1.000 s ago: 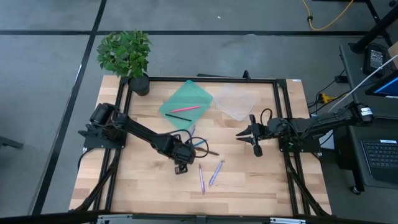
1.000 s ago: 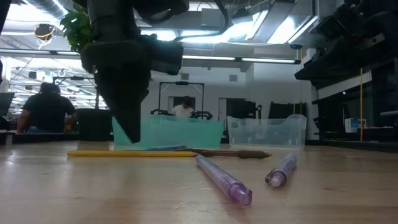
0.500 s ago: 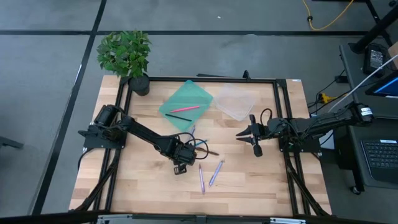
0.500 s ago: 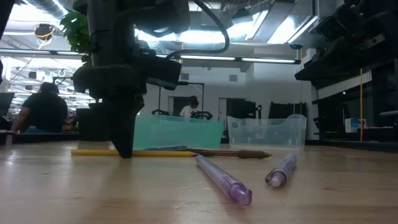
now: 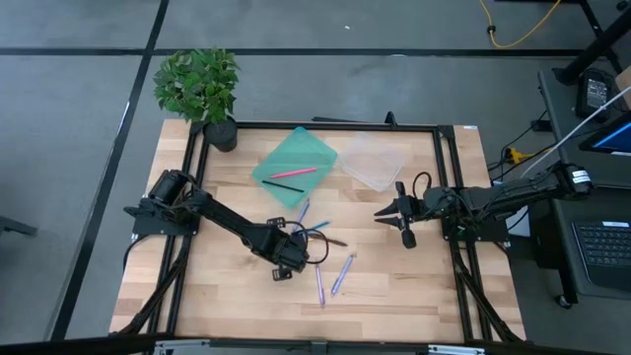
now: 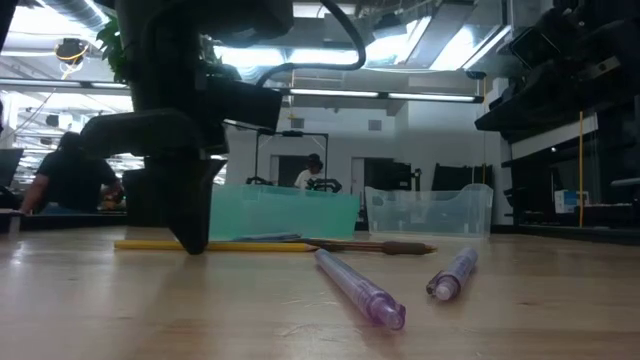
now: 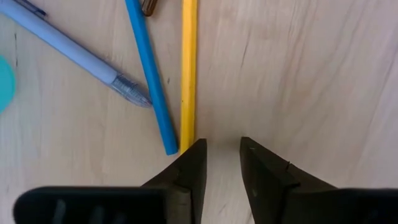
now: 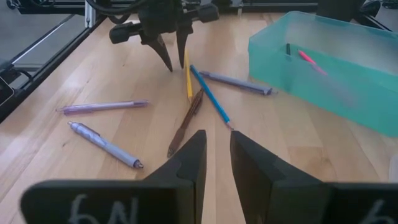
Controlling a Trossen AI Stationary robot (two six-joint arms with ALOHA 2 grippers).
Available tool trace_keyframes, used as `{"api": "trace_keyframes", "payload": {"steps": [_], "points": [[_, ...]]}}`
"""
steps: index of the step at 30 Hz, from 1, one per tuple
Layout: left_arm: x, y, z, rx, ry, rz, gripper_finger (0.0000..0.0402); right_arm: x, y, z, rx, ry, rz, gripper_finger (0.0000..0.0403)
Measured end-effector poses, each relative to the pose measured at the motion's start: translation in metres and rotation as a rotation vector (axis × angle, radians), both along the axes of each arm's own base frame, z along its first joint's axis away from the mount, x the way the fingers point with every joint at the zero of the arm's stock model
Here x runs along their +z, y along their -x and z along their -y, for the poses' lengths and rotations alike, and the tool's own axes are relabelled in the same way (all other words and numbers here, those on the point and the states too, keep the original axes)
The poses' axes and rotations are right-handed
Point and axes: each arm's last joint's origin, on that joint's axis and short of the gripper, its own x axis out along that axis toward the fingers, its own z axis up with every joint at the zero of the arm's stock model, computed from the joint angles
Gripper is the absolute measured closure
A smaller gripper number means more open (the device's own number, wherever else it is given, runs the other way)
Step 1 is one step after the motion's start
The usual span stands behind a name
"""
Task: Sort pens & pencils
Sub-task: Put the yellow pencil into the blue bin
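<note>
Compared with a second ago, the left pincer (image 5: 280, 271) has slid sideways along the counter (image 5: 227, 296) and dropped until its tips stand at the wood, right at the near end of the yellow pencil (image 7: 188, 68). That pencil serves as the landmark.

Nearest, on the front side of the yellow pencil, two lavender pens (image 6: 360, 287) lie apart from each other, untouched. At the pencil's end the left pincer's fingers (image 7: 190, 167) are parted by a narrow gap and grasp nothing; the pencil lines up with one finger's tip, not with the gap, and whether that tip touches it I cannot tell. Just beside the pencil lies a blue pencil (image 7: 149, 74), almost touching it near that end, with a pale lavender pen (image 7: 68, 46) beyond the blue one and a brown pen (image 8: 186, 123) crossing close by.

I judge the main risk is a missed or fouled pinch: closing from here, one finger may ride over the pencil and flick it, or nip the blue pencil alongside, since the two lie so close.

Farther back from the yellow pencil, the teal tray (image 5: 296, 163) holds a pink pencil (image 5: 295, 173) and a dark one, with a clear tray (image 5: 375, 163) beside it. The right pincer (image 5: 402, 219) waits well off to the side, fingers slightly parted, empty.
</note>
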Motion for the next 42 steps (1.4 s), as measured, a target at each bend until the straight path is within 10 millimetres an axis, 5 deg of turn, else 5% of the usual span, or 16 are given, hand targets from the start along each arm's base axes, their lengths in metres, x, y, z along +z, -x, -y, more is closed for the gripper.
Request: {"api": "trace_keyframes", "payload": {"steps": [22,42], "points": [[0.018,-0.004,-0.001,-0.029,-0.043,-0.032,0.0307,-0.003,0.001,0.0,0.0,0.004,-0.028,0.0328],[0.013,-0.014,-0.031,0.045,0.068,-0.088,0.0307,-0.004,0.002,0.0,-0.001,0.006,-0.047,0.0328]]}}
